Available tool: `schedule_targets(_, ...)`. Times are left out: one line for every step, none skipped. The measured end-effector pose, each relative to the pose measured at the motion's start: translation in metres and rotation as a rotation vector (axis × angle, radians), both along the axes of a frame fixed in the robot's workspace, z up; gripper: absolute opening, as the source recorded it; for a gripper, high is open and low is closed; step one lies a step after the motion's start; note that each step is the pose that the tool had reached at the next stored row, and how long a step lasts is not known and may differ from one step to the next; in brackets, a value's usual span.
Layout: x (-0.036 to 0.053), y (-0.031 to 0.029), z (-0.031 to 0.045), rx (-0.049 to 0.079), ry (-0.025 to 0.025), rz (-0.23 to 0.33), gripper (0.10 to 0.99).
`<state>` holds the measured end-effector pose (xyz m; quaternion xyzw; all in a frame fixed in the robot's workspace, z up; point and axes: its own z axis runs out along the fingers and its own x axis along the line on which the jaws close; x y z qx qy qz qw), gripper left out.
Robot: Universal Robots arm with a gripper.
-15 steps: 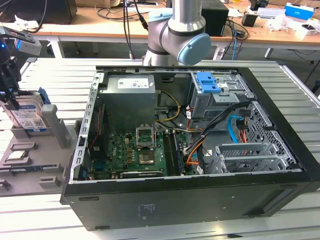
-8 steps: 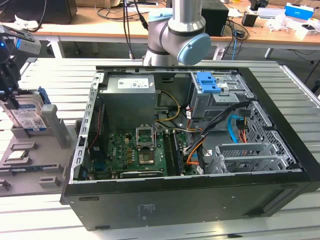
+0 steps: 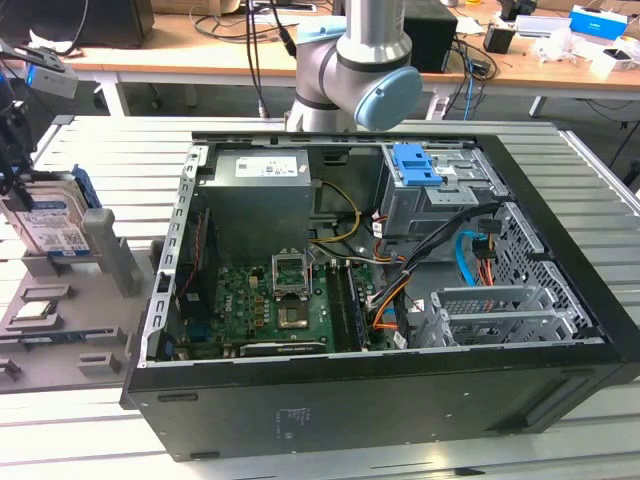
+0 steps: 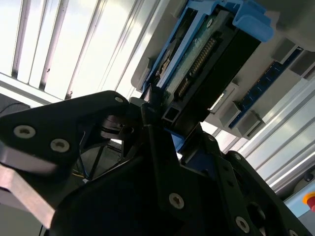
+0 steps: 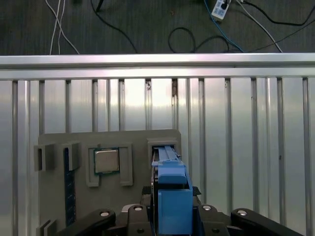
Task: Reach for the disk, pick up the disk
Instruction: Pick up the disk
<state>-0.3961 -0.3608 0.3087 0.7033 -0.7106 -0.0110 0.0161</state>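
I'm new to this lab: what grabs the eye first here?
The open black computer tower lies on its side in the middle of the exterior view, its green motherboard exposed. At the exterior view's left, the silver-grey hard disk with blue side rails stands in a grey holder.

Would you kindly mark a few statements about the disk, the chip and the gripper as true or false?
1. The disk stands on edge in a slot of the grey holder. True.
2. The computer case is closed up. False: its side is open and the motherboard shows.
3. The small square chip sits in a pocket of the grey holder, beside the disk. True.
4. The gripper hangs over the motherboard. False: it is at the disk, to the exterior view's left of the computer case.
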Motion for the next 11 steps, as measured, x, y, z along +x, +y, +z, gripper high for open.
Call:
schedule_targets(0.0,0.0,0.0024,0.0,-0.0001,0.0,0.365)
schedule_targets(0.0,0.0,0.0038,0.0,0.0,0.0,0.365)
schedule_targets(0.0,0.0,0.0052,0.0,-0.0001,0.0,0.365)
schedule_targets(0.0,0.0,0.0079,0.0,-0.0001,0.0,0.365)
schedule_targets(0.0,0.0,0.009,0.0,-0.0001,0.0,0.365)
schedule_targets(0.0,0.0,0.0107,0.0,0.0,0.0,0.365)
schedule_targets(0.0001,0.0001,0.0129,0.0,0.0,0.0,0.365)
schedule_targets(0.0001,0.0,0.0155,0.0,-0.0001,0.0,0.365)
schedule_targets(0.0002,0.0,0.0183,0.0,0.0,0.0,0.365)
schedule_targets(0.0002,0.0,0.0206,0.0,-0.0001,0.0,0.365)
schedule_targets(0.0002,0.0001,0.0223,0.0,-0.0001,0.0,0.365)
